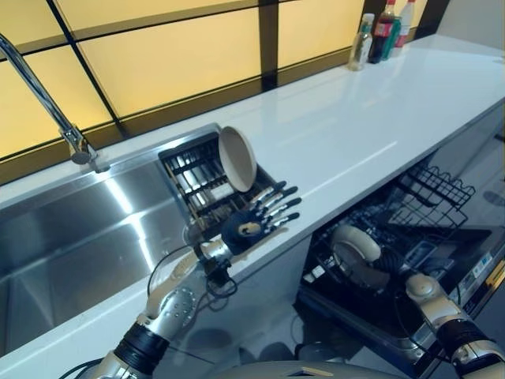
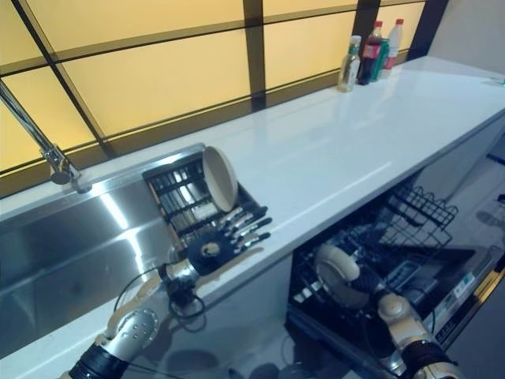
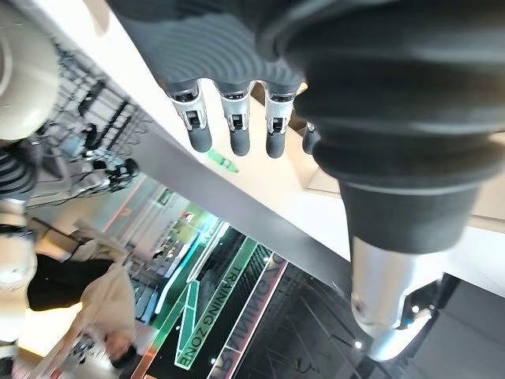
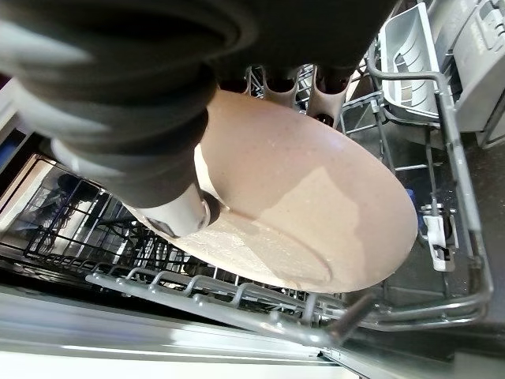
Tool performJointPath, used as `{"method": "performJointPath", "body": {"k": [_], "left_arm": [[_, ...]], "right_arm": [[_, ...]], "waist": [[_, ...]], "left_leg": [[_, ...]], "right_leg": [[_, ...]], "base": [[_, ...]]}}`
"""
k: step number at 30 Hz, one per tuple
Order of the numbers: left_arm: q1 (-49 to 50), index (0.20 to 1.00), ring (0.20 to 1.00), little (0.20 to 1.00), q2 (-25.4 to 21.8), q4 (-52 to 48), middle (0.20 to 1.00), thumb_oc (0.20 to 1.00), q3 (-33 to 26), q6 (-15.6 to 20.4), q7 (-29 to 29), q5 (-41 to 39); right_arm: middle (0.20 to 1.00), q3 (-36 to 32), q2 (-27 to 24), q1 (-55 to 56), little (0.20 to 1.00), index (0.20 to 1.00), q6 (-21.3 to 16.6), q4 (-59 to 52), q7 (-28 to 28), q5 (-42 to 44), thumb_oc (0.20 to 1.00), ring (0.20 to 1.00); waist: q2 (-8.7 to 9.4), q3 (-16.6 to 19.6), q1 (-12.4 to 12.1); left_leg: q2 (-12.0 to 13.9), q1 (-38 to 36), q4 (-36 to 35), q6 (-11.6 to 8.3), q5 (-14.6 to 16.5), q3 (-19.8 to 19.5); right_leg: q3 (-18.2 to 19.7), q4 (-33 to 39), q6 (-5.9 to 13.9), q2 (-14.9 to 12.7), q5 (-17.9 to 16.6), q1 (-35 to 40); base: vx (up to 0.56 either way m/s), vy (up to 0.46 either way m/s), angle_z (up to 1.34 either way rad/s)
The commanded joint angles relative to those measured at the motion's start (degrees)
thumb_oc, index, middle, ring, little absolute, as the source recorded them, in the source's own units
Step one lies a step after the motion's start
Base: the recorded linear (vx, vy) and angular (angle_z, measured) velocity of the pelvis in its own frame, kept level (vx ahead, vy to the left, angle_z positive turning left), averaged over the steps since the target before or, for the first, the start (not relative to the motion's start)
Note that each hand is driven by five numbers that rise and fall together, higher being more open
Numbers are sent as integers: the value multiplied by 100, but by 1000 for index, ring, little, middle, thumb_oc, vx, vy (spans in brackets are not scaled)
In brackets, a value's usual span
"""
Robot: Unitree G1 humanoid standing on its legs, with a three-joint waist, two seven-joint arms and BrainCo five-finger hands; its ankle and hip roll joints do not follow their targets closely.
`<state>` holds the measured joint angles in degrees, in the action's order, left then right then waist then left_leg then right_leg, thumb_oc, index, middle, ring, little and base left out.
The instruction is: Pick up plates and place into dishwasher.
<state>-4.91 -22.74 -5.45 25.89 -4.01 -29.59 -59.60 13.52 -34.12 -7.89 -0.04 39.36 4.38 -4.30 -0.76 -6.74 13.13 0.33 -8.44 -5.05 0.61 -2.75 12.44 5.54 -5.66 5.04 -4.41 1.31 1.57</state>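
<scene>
Down at the dishwasher rack point(image 1: 430, 201), the right hand point(image 4: 181, 213) pinches a beige plate point(image 4: 316, 205) above the wires. Further back, the left hand point(image 1: 252, 221) hovers with fingers spread at the counter point(image 1: 371, 118) edge, beside a second plate point(image 1: 237, 158) upright in the sink rack point(image 1: 197, 185).

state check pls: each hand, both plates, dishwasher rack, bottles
left hand: open, fingers straight, over counter edge by the sink rack
right hand: shut on tan plate, over the dishwasher rack
dishwasher rack: pulled out
plate in sink rack: upright on edge, untouched
bottles: upright, capped
</scene>
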Motion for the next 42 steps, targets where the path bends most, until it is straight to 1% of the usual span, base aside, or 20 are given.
{"method": "performJointPath", "body": {"k": [1,6,7,8,13,19,24,28,30,37,40,42], "left_arm": [[-216,1000,1000,1000,-2,-58,1000,1000,29,431,18,-287],[-243,1000,1000,1000,28,-97,1000,1000,-35,456,60,-377],[-259,1000,1000,1000,33,-104,1000,1000,-25,470,48,-378],[-273,1000,1000,1000,45,-109,1000,1000,-13,473,53,-376],[-283,1000,1000,1000,55,-142,1000,1000,13,540,101,-367],[-239,1000,1000,1000,59,-140,1000,1000,-44,570,98,-371],[-215,1000,1000,1000,70,-155,1000,1000,-72,602,111,-367],[-206,1000,1000,1000,77,-146,1000,1000,-156,662,110,-341],[-197,1000,1000,1000,72,-126,1000,1000,-204,701,103,-342],[-168,1000,1000,1000,104,-130,1000,1000,-469,655,121,-312],[-141,1000,1000,1000,104,-157,1000,1000,-596,643,133,-301],[-111,1000,1000,1000,122,-150,1000,1000,-688,662,124,-264]], "right_arm": [[200,106,15,-402,200,200,103,405,-282,-205,200,200],[200,27,-20,-410,200,200,104,579,-287,-237,200,200],[740,25,-35,-433,740,740,97,627,-344,-253,740,740],[1000,17,-43,-445,1000,1000,129,639,-402,-298,1000,1000],[1000,10,-67,-473,1000,1000,218,548,-453,-246,1000,1000],[1000,-64,-88,-424,1000,1000,183,436,-438,-159,1000,1000],[1000,-201,-87,-362,1000,1000,-53,439,-523,177,1000,1000],[1000,-313,-68,-225,1000,1000,-126,224,-633,400,1000,1000],[1000,-421,-92,-143,1000,1000,-193,93,-634,682,1000,1000],[1000,-987,18,179,1000,1000,-465,-564,-697,1573,1000,1000],[1000,-1340,107,357,1000,1000,-669,-958,-499,2195,1000,1000],[1000,-1632,246,491,1000,1000,-801,-1294,-229,2868,1000,1000]], "waist": [[193,30,-47],[201,32,-51],[193,23,-66],[191,22,-67],[171,22,-53],[166,46,-50],[175,81,-65],[191,100,-40],[200,112,-18],[225,122,86],[232,113,153],[241,101,204]], "left_leg": [[187,289,1508,424,1358,171],[191,317,1555,427,1379,190],[187,329,1557,422,1371,175],[184,332,1557,419,1372,174],[170,310,1490,417,1351,162],[154,270,1443,422,1358,144],[148,239,1385,417,1350,125],[148,213,1324,408,1329,134],[152,192,1299,406,1331,135],[127,124,1216,412,1339,128],[113,95,1177,424,1340,144],[108,80,1162,438,1345,162]], "right_leg": [[-76,-439,570,-356,-839,-1239],[-56,-410,550,-359,-828,-1200],[-60,-399,540,-354,-825,-1185],[-69,-395,538,-354,-818,-1173],[-53,-388,532,-337,-812,-1177],[-36,-389,528,-313,-789,-1164],[-43,-352,515,-290,-769,-1110],[-35,-341,510,-262,-761,-1099],[-31,-346,507,-253,-753,-1102],[20,-362,506,-203,-793,-1113],[51,-390,520,-187,-847,-1148],[66,-407,526,-182,-861,-1160]], "base": [[2,-2,-8],[1,0,-1],[0,0,0],[0,0,0],[1,6,-1],[0,0,0],[0,0,0],[0,0,0],[0,0,0],[1,9,0],[0,0,0],[1,15,-1]]}}
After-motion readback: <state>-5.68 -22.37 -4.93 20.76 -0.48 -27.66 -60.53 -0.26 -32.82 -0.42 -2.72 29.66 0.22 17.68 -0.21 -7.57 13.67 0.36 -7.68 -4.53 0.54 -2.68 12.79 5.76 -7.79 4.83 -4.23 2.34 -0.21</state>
